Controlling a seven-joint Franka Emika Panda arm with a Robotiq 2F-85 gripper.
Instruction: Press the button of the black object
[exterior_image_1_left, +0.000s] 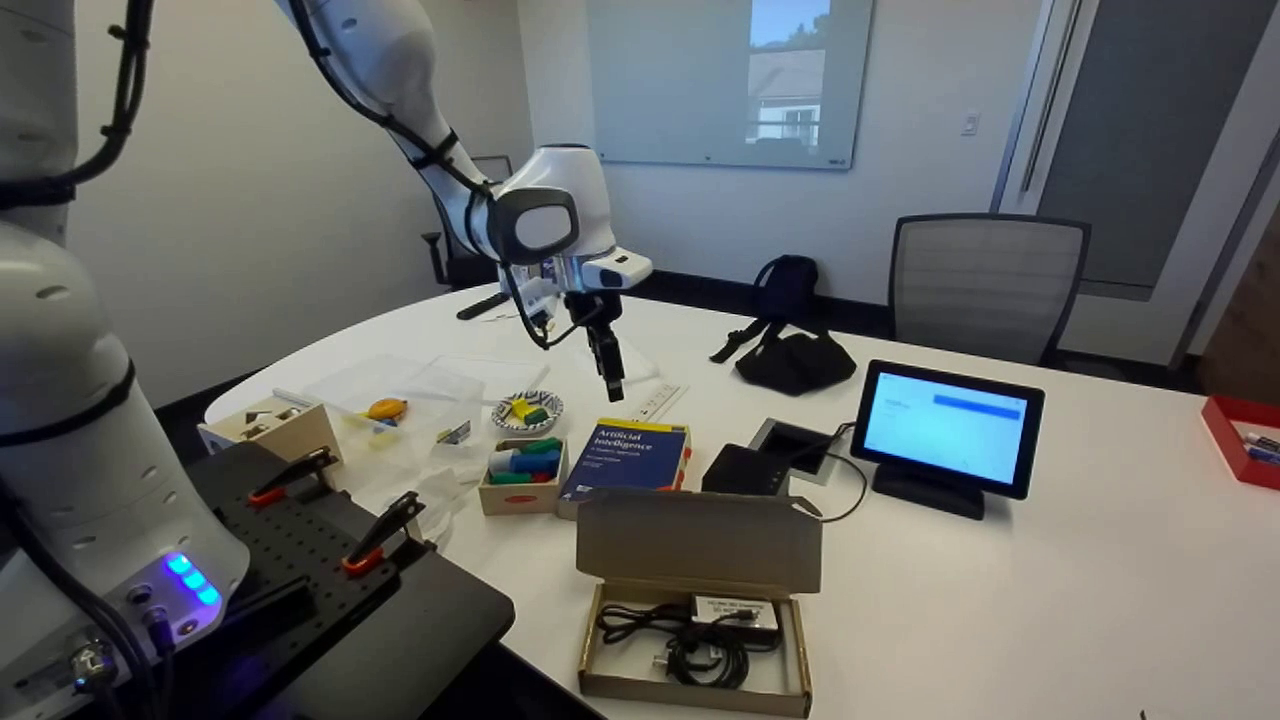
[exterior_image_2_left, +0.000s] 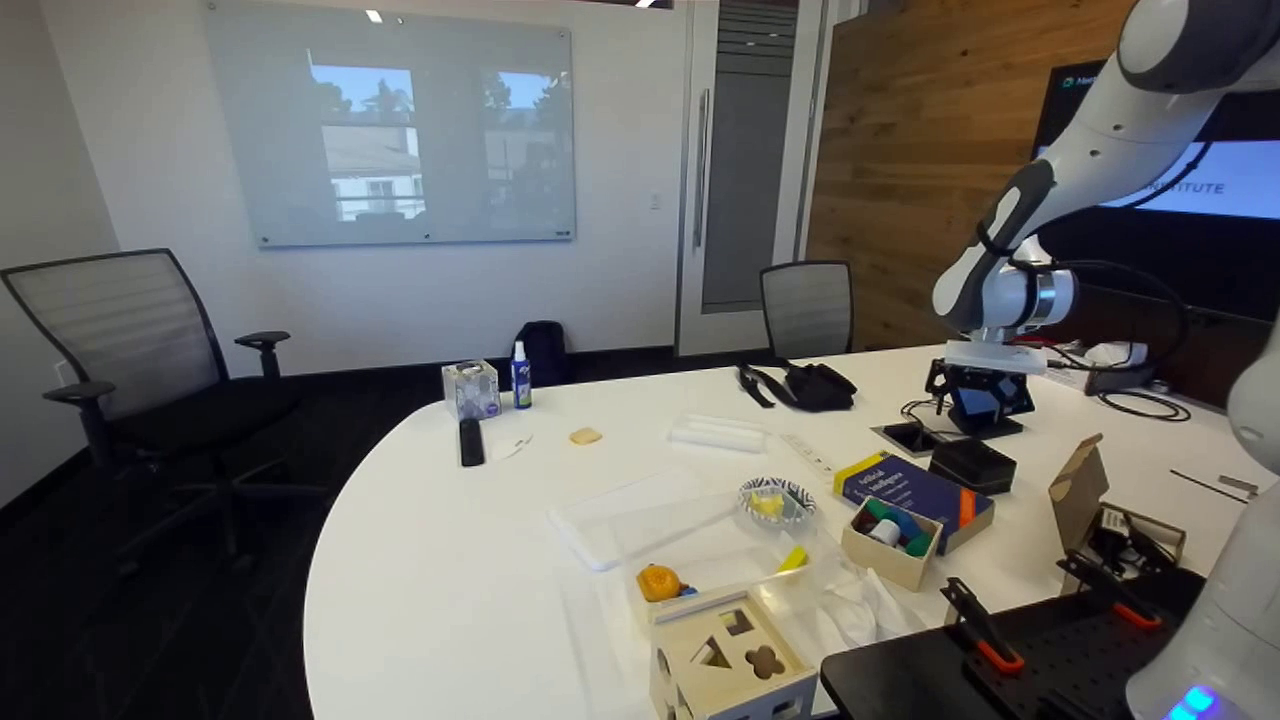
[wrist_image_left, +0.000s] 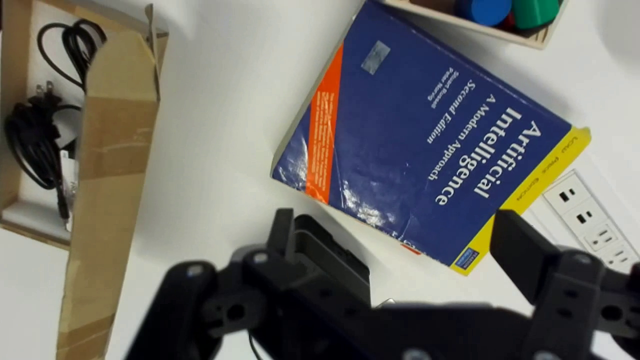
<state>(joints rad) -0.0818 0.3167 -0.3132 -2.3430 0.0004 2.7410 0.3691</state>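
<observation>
The black object (exterior_image_1_left: 745, 470) is a small low black box on the white table, beside the blue book, with cables near it. It also shows in an exterior view (exterior_image_2_left: 972, 466). In the wrist view the black object (wrist_image_left: 332, 255) is partly hidden behind my gripper's left finger and body. No button on it can be made out. My gripper (wrist_image_left: 392, 220) is open and empty, its fingers wide apart. In an exterior view my gripper (exterior_image_1_left: 611, 385) hangs above the table, pointing down. It also shows open in an exterior view (exterior_image_2_left: 980, 400), in front of the tablet.
A blue book (exterior_image_1_left: 630, 458) and a box of coloured blocks (exterior_image_1_left: 525, 478) lie beside the black object. An open cardboard box (exterior_image_1_left: 700, 545) with cables stands in front. A lit tablet (exterior_image_1_left: 945, 425) and a rounded black humped object (exterior_image_1_left: 797, 362) are behind. A power strip (wrist_image_left: 587, 220) lies by the book.
</observation>
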